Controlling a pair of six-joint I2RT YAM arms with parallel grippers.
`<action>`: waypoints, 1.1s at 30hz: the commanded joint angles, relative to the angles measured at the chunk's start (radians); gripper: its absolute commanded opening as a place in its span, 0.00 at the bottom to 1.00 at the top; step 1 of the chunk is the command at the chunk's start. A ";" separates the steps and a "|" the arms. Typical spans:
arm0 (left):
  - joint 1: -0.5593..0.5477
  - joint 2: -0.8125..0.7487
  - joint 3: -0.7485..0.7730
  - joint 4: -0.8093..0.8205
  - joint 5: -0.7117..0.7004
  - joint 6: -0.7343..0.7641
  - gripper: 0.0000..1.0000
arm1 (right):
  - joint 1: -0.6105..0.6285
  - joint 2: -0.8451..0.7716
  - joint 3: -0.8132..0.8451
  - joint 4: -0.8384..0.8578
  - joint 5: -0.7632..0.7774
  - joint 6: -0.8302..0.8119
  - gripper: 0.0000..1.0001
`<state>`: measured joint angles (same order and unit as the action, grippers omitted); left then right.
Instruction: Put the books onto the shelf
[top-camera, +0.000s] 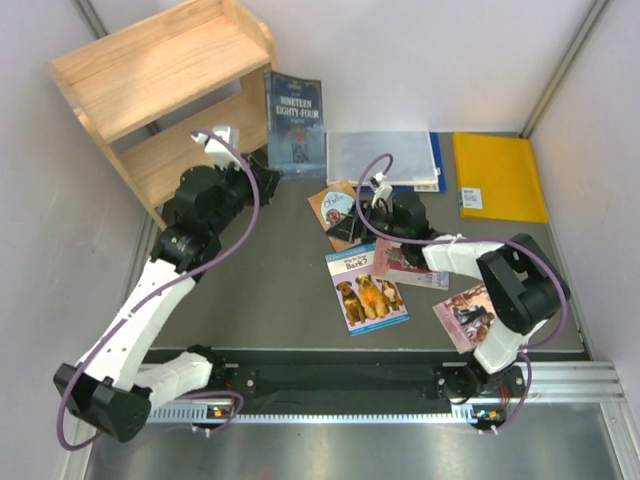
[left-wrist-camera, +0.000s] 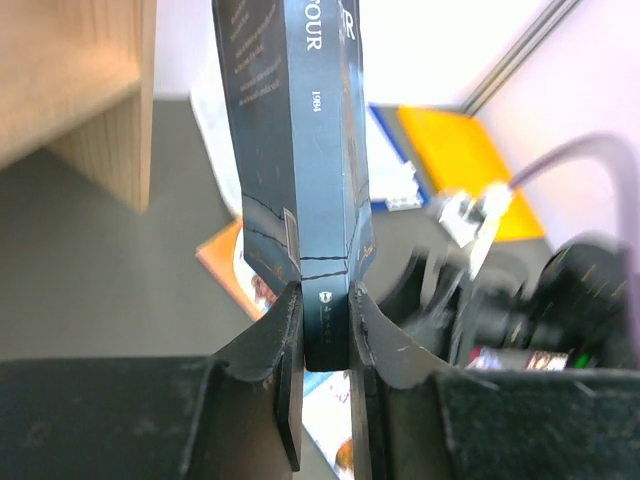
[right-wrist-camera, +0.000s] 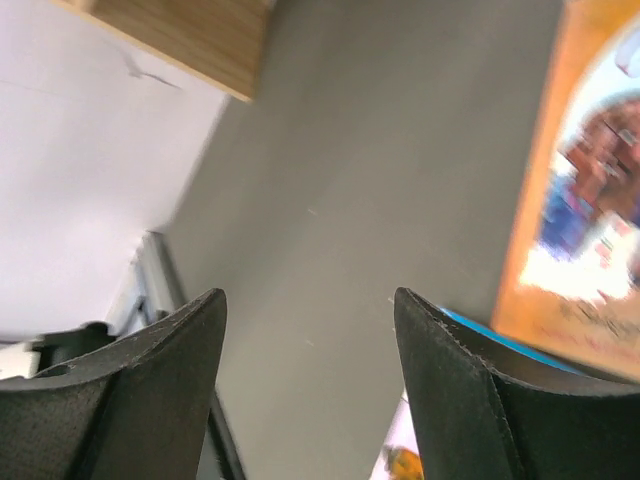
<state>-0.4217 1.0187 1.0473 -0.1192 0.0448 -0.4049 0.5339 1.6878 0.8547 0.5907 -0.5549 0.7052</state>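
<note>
Left claw (left-wrist-camera: 325, 300): clamped on the bottom edge of the blue book (left-wrist-camera: 295, 150), one finger on each cover
Blue book: upright, off the worktop (top-camera: 270, 290), just beside the right side panel of the shelf (top-camera: 160, 90), not on either board
Shelf: far left corner of the worktop
Right claw (right-wrist-camera: 310, 300): wide, nothing between the fingers, low over the worktop beside the orange book (right-wrist-camera: 590, 200)
Orange book: flat near the middle, partly under the right arm
Dog book (top-camera: 367, 290): flat, nearer than the orange one
Red book (top-camera: 410, 265): flat, touching the dog book's right side
Pink book (top-camera: 468, 315): flat by the right arm's elbow
Folder (top-camera: 385, 158), envelope (top-camera: 498, 175): flat along the far edge
</note>
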 joint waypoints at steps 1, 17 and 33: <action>0.058 0.069 0.247 0.141 0.108 0.021 0.00 | 0.006 -0.104 -0.032 -0.014 0.098 -0.105 0.68; 0.314 0.290 0.609 0.291 0.283 -0.270 0.00 | 0.043 -0.174 -0.088 -0.218 0.308 -0.320 0.68; 0.598 0.534 0.660 0.549 0.467 -0.948 0.00 | 0.064 -0.172 -0.132 -0.224 0.345 -0.342 0.68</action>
<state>0.1673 1.5379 1.6405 0.1959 0.4263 -1.1782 0.5873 1.5169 0.7288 0.3359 -0.2222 0.3840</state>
